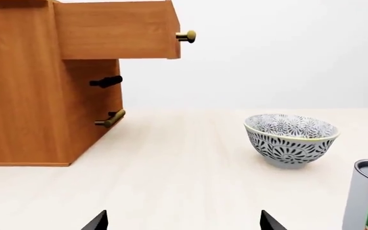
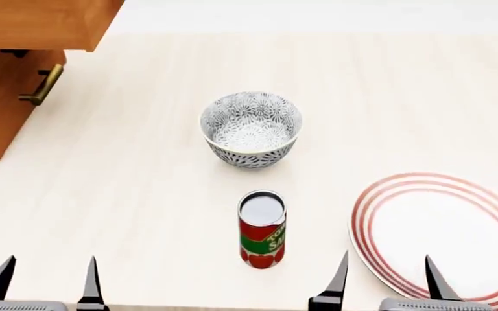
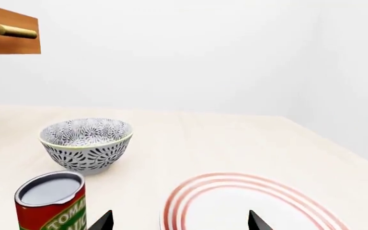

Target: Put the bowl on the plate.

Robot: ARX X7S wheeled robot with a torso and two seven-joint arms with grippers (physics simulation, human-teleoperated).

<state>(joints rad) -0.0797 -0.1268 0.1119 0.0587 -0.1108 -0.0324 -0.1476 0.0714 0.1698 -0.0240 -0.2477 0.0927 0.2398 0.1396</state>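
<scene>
**Bowl still on the table, both arms waiting at the near edge**

While both arms hang back at the near edge of the table [image 2: 145, 188], the bowl [image 2: 251, 129] sits upright and empty near the middle, well apart from the plate [image 2: 443, 233], which lies flat toward the near right. The left gripper [image 2: 46, 282] shows two fingertips spread wide with nothing between them, and the right gripper [image 2: 386, 282] is likewise wide and empty, hovering over the plate's near-left rim.

The likeliest trouble, as I judge it, is the tomato-sauce can [image 2: 262, 228]. It stands upright between the bowl and the robot, just in front of the bowl, so a straight reach from either arm could clip it and tip it over, perhaps rolling it onto the plate. A thin rim pinch on a deep round bowl could also slip or tilt it on the lift.

To the far left the wooden cabinet [image 2: 11, 78] has a drawer [image 2: 41, 23] pulled out, overhanging the table; a high swing of the left arm risks striking it. The ground between bowl and plate looks bare, which favours the right arm coming in from the right of the can. The plate's right rim is cut off by the head view, so I cannot tell how close it lies to the table's edge.
</scene>
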